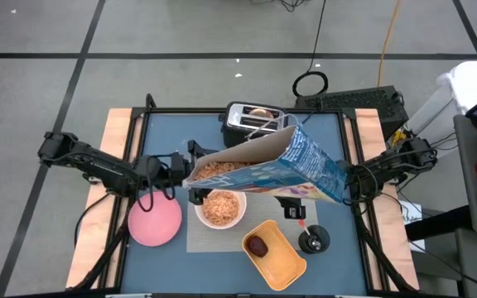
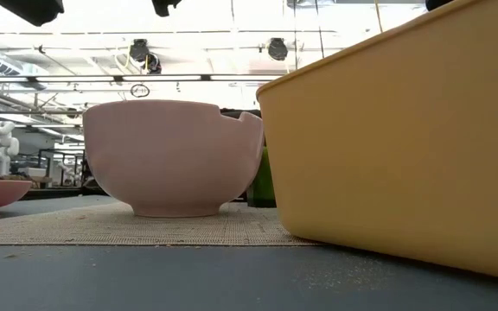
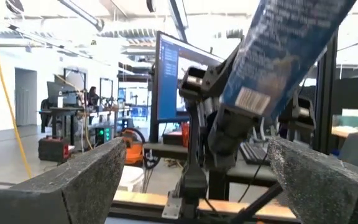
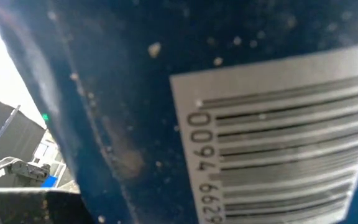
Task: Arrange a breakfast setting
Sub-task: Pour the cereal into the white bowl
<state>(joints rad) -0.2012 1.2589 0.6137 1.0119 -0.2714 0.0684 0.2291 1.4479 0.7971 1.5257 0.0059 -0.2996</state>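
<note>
Cereal box (image 1: 292,161), clamped in right gripper (image 1: 353,184), tips over bowl (image 1: 220,207); left gripper (image 1: 180,170) gapes: overfilling threatens.

This is a robotics lab or workshop, not a home kitchen. The counter (image 1: 131,124) is a framed test bench on a grey tiled floor (image 1: 48,74) marked with dark lines, and loose cables (image 1: 309,81), one of them orange, trail from its far side. The left wrist view looks into an open hall with strip lights (image 3: 82,15) on the ceiling, a large monitor (image 3: 173,78) on a stand, workbenches crowded with equipment, and a person (image 3: 93,96) seated far off. The low view shows ceiling trusses and hanging fixtures (image 2: 141,53).
</note>
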